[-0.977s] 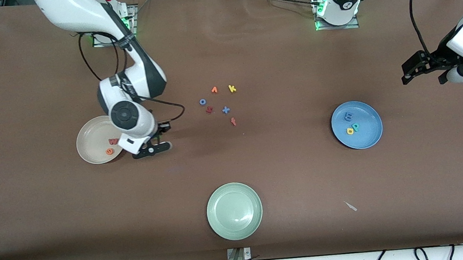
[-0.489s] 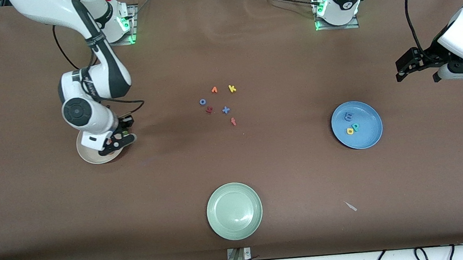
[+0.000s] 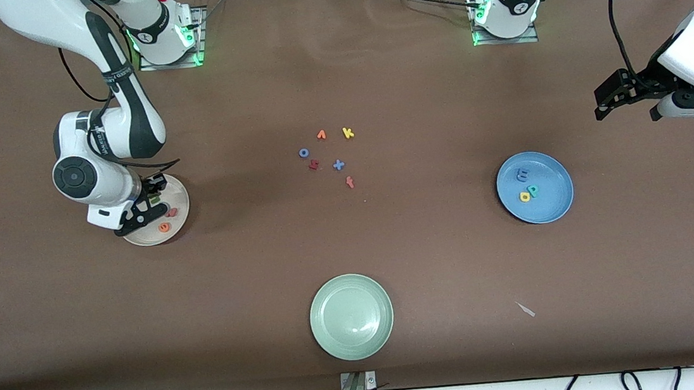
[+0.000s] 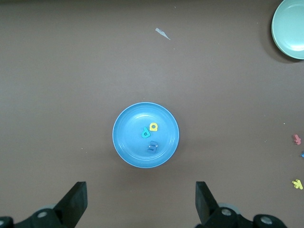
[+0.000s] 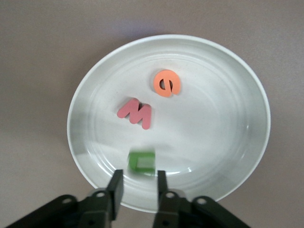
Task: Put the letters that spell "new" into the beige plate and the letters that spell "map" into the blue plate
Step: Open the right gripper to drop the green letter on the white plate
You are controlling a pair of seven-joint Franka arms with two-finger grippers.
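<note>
The beige plate [image 3: 184,205] [image 5: 76,95] lies toward the right arm's end of the table. It holds the orange "e" [image 3: 164,227] [image 5: 166,83] and the pinkish-red "w" [image 3: 172,212] [image 5: 135,113]. My right gripper [image 3: 154,204] [image 5: 137,183] hangs over this plate, open. The green "n" [image 3: 156,199] [image 5: 142,162] is just past its fingertips, blurred and free of the jaws. The blue plate [image 3: 551,204] [image 4: 126,147] holds the blue "m" [image 3: 521,174] [image 4: 152,147], yellow "a" [image 3: 524,196] [image 4: 153,127] and teal "p" [image 3: 532,190] [image 4: 145,132]. My left gripper [image 3: 626,117] [image 4: 141,204] waits open and empty in the air beside the blue plate.
Mid-table lies a loose cluster: blue "o" [image 3: 304,152], an orange letter [image 3: 321,135], yellow "k" [image 3: 348,133], a dark red letter [image 3: 313,165], a blue plus [image 3: 338,165] and red "f" [image 3: 350,182]. A pale green plate [image 3: 351,317] sits nearest the front camera, with a small scrap [image 3: 527,309] nearby.
My right arm swung toward its own end of the table until the gripper was over the beige plate. Its jaws parted and let go of the green "n". The left arm barely shifted.
</note>
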